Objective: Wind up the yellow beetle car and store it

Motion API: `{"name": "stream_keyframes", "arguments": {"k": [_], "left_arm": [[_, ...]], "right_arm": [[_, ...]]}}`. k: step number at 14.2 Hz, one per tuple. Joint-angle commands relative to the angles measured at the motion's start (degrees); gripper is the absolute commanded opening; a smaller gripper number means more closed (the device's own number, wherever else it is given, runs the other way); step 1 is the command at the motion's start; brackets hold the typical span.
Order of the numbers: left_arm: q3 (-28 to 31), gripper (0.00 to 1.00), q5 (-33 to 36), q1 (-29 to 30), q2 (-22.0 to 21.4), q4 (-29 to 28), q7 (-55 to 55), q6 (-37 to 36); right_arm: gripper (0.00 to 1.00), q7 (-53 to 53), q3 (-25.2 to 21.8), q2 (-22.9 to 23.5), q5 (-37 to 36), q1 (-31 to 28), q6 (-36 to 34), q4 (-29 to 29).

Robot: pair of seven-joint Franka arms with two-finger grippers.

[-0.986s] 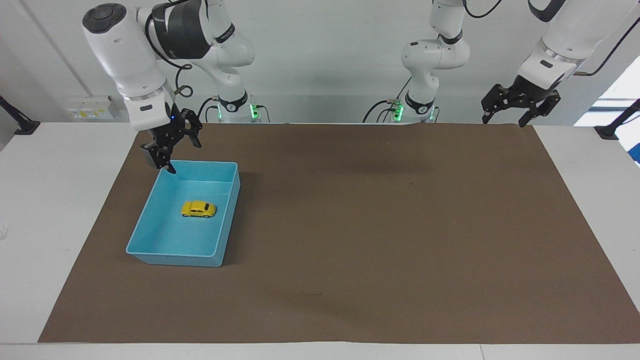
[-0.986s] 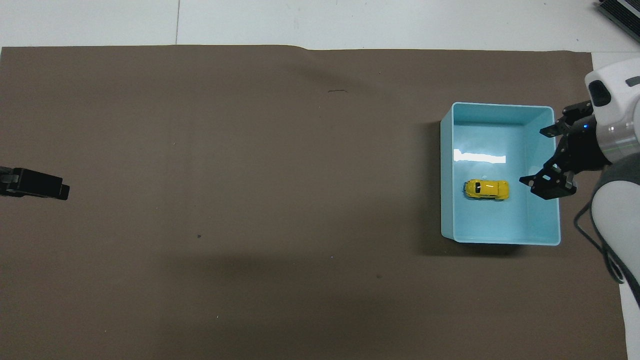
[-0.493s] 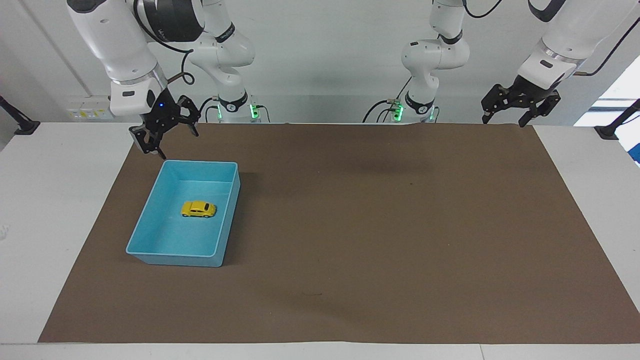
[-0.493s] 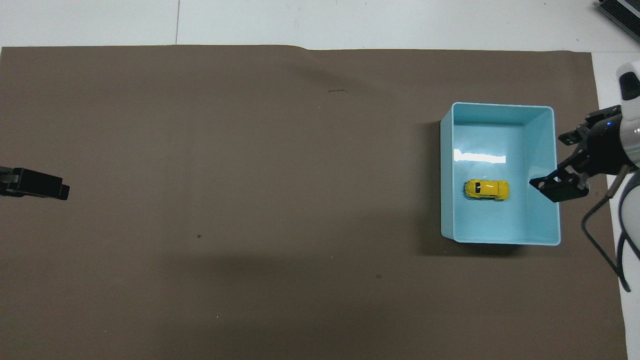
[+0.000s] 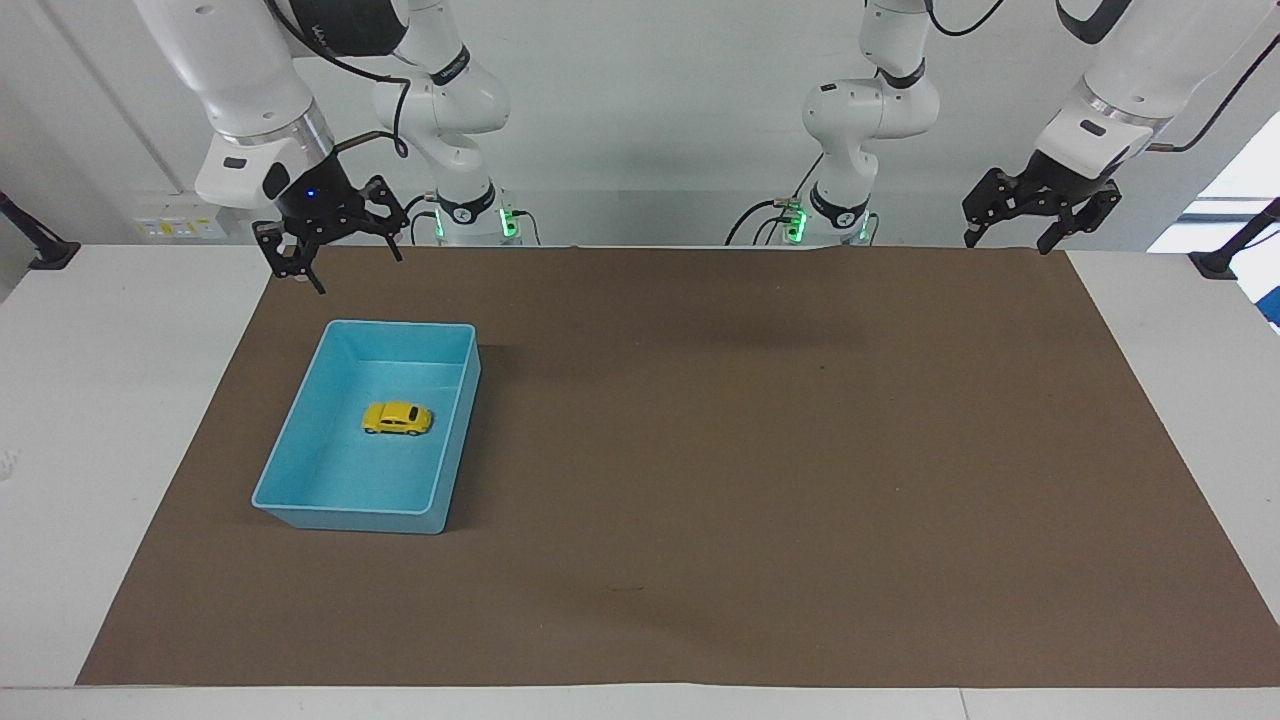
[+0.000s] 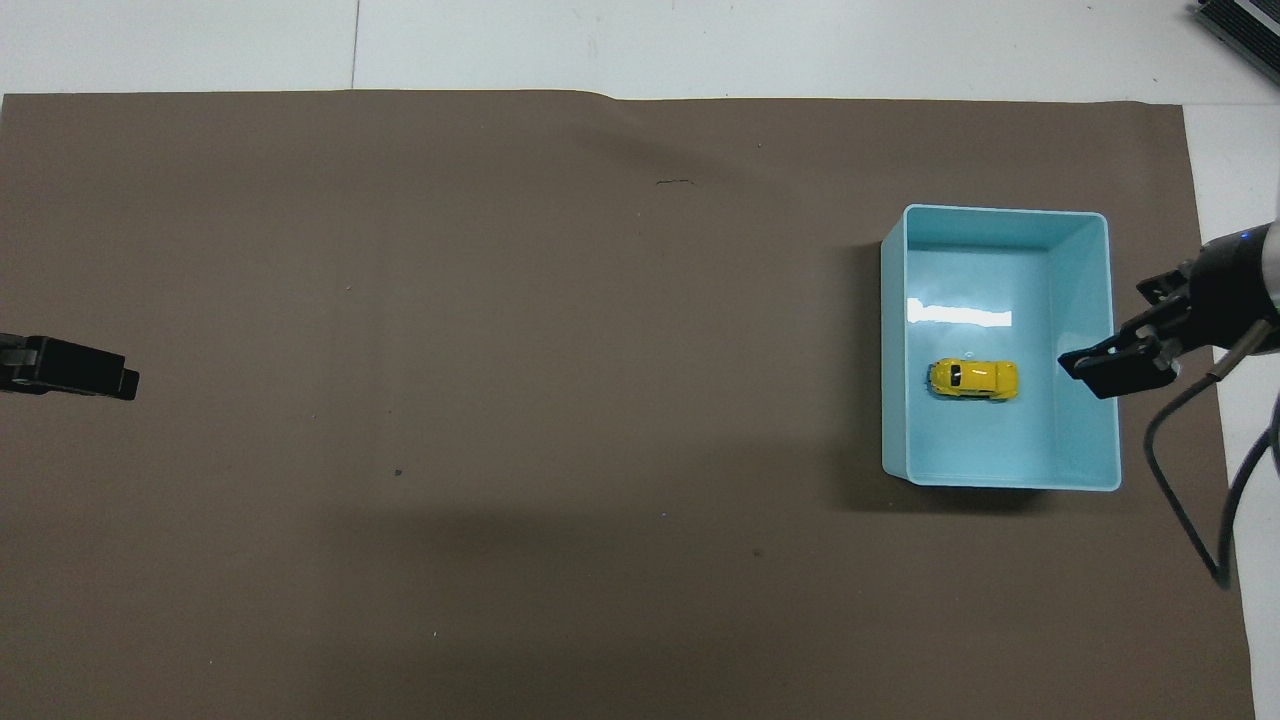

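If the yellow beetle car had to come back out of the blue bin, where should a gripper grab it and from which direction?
Grip the yellow beetle car across its two long flanks, coming straight down from above. It stands on its wheels on the floor of the blue bin, clear of the walls, and those walls block any sideways approach. The rounded roof would probably slip, so pinch low on the doors.

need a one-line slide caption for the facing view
Yellow beetle car sits in the blue bin; right hand open, raised near the bin's robot-side end; left hand open, waiting at its end.

left hand (image 6: 70, 367) mostly cut off by overhead view's edge, right hand (image 6: 1150, 345) partly cropped
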Motion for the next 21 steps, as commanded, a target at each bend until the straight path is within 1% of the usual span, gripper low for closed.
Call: {"name": "stream_keyframes", "arguments": {"k": [1,4,6,8,10,12,15,19,21], "left_arm": [[-0.18,1.0,-0.73,0.52,-1.21,-1.12,-0.1,-0.4],[-0.18,1.0,-0.73,0.52,-1.21,-1.12,-0.1,-0.4],[-0.18,1.0,-0.73,0.52,-1.21,-1.12,-0.1,-0.4],[-0.18,1.0,-0.73,0.52,-1.21,-1.12,-0.1,-0.4],[-0.18,1.0,-0.73,0.52,-1.21,-1.12,-0.1,-0.4],[-0.18,1.0,-0.73,0.52,-1.21,-1.12,-0.1,-0.4],[-0.18,1.0,-0.73,0.52,-1.21,-1.12,-0.1,-0.4],[-0.18,1.0,-0.73,0.52,-1.21,-1.12,-0.1,-0.4],[-0.18,1.0,-0.73,0.52,-1.21,-1.12,-0.1,-0.4]], "right_arm": [[1.0,6.85,-0.3,0.27,0.13,-0.32,-4.27,3.48],[1.0,10.2,-0.47,0.27,-0.22,-0.32,-5.68,3.93],[1.0,18.43,-0.3,0.27,-0.22,-0.24,-5.95,4.1],[1.0,22.85,-0.21,0.27,-0.31,0.03,-6.39,4.19],[1.0,23.65,-0.47,0.27,-0.48,0.03,-6.57,4.19],[1.0,24.71,-1.78,0.27,-0.57,0.03,-7.27,4.19],[1.0,25.41,-1.97,0.01,-1.27,0.03,-7.27,4.11],[1.0,33.57,-1.53,-0.08,-1.97,0.29,-7.45,4.11],[1.0,33.94,-1.44,-0.08,-2.07,0.29,-7.54,4.11]]}}
